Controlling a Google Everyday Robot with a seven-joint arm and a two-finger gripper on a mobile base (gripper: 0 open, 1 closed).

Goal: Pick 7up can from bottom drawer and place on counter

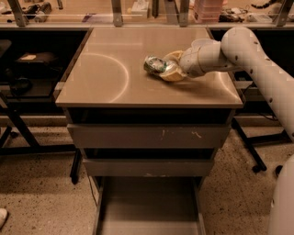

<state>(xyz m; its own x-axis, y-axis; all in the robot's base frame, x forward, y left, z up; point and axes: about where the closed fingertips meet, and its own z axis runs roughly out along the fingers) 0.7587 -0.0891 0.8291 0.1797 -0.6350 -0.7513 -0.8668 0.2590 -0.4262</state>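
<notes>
The 7up can (153, 64), silver and green, lies tilted on its side at the counter's surface, right of centre. My gripper (163, 69), with pale yellow fingers (173, 73), comes in from the right on the white arm and is opening around the can. The counter (110, 78) is a glossy beige top with a pale ring-shaped glare on its left half. The bottom drawer (147, 209) is pulled out low at the front, and its grey floor is bare.
Two shut grey drawer fronts (147, 136) sit under the counter; the upper one has pale scratch marks. A railing and cluttered shelf (138, 9) run behind the counter. Dark tables stand left (27, 59) and right. My white arm (266, 78) spans the right side.
</notes>
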